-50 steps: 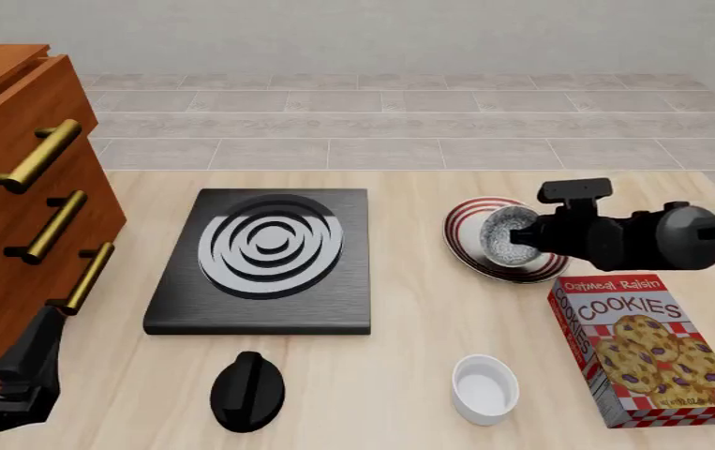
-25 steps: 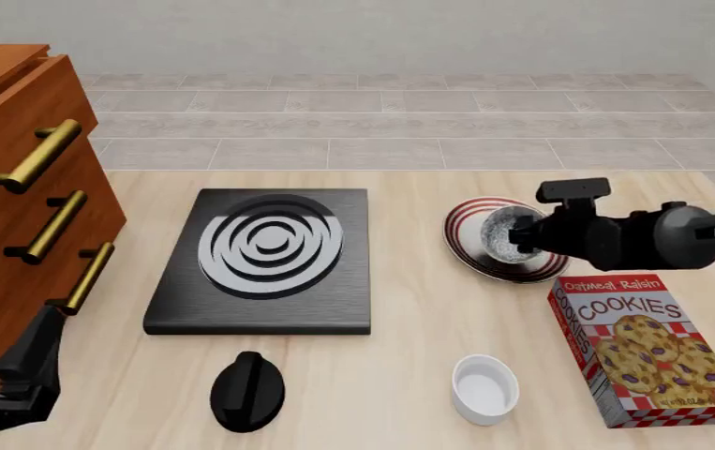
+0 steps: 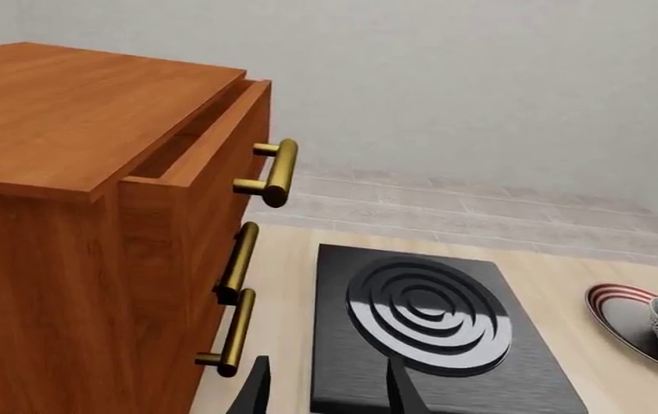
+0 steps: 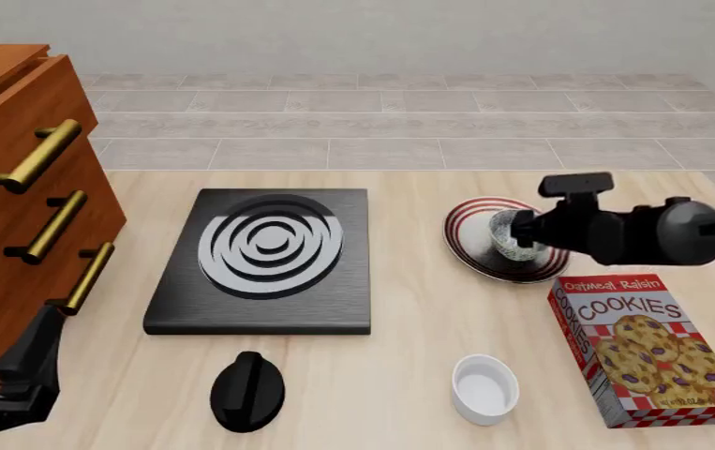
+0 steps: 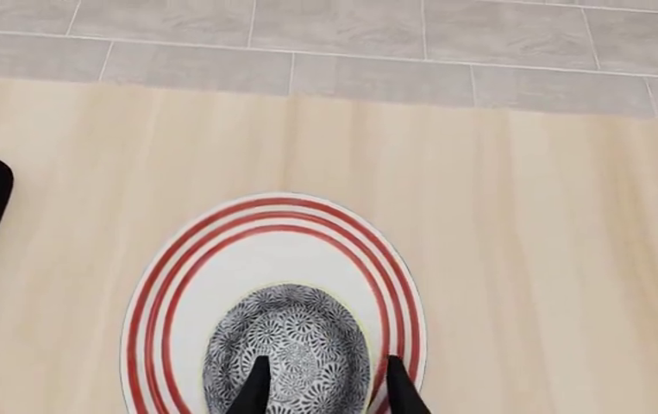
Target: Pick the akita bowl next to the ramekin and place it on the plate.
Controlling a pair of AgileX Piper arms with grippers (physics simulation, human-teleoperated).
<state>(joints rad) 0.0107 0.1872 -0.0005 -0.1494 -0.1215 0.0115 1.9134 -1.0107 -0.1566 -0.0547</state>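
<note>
I have the right hand (image 5: 321, 388) open around the rim of the akita bowl (image 5: 288, 345), now let go onto the plate (image 5: 179, 285); my left hand (image 3: 322, 392) idles apart.

The desk (image 4: 408, 375) looks like pale, matt wood with a fine grain. The drawer cabinet (image 4: 20, 178) is reddish-brown wood with a soft sheen, its handles (image 4: 35, 157) brassy, polished metal. The stove (image 4: 263, 262) is black and glossy, with pale rings that catch light. The plate (image 5: 179, 293) looks like smooth glazed ceramic, as does the ramekin (image 4: 484, 388). The akita bowl (image 5: 288, 345) has a speckled glazed inside. The cookie box (image 4: 648, 349) is printed cardboard.
</note>
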